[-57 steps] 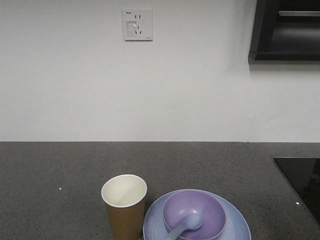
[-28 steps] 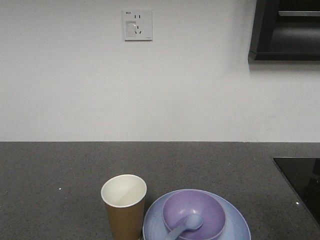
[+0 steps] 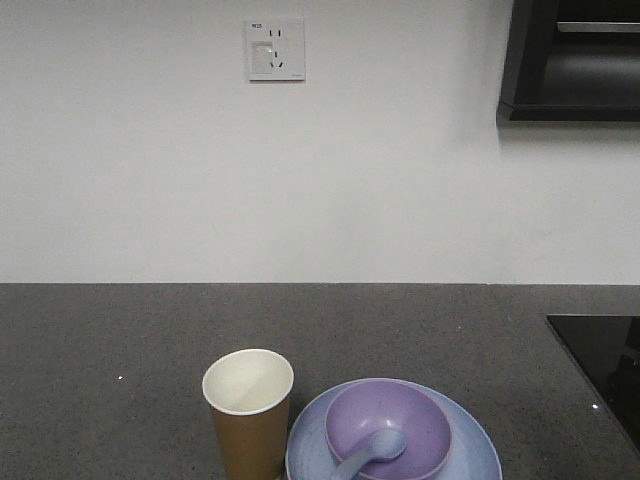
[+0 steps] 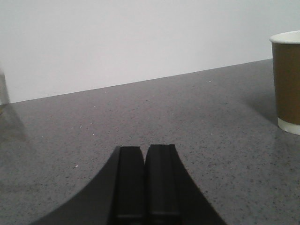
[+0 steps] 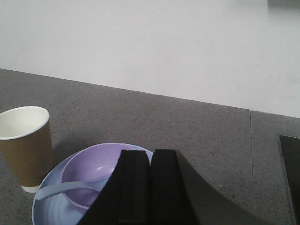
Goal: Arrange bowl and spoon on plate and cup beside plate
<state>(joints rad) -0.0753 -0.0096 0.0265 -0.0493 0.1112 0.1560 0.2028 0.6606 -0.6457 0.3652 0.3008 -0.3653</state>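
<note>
The lavender bowl (image 3: pixel 388 427) sits on the pale blue plate (image 3: pixel 478 450) near the counter's front edge. The pale blue spoon (image 3: pixel 368 454) lies with its scoop in the bowl and its handle over the rim. Just left of the plate stands the brown paper cup (image 3: pixel 249 410), upright. In the right wrist view my right gripper (image 5: pixel 150 152) is shut and empty, held in front of the bowl (image 5: pixel 92 169), plate (image 5: pixel 51 204), spoon (image 5: pixel 65 189) and cup (image 5: pixel 25 145). My left gripper (image 4: pixel 144 149) is shut with nothing in it, low over bare counter, left of the cup (image 4: pixel 287 80).
The dark speckled counter (image 3: pixel 150 330) runs back to a white wall with a socket (image 3: pixel 275 49). A black glass hob (image 3: pixel 605 365) is set in at the right. A dark cabinet (image 3: pixel 572 60) hangs at the upper right.
</note>
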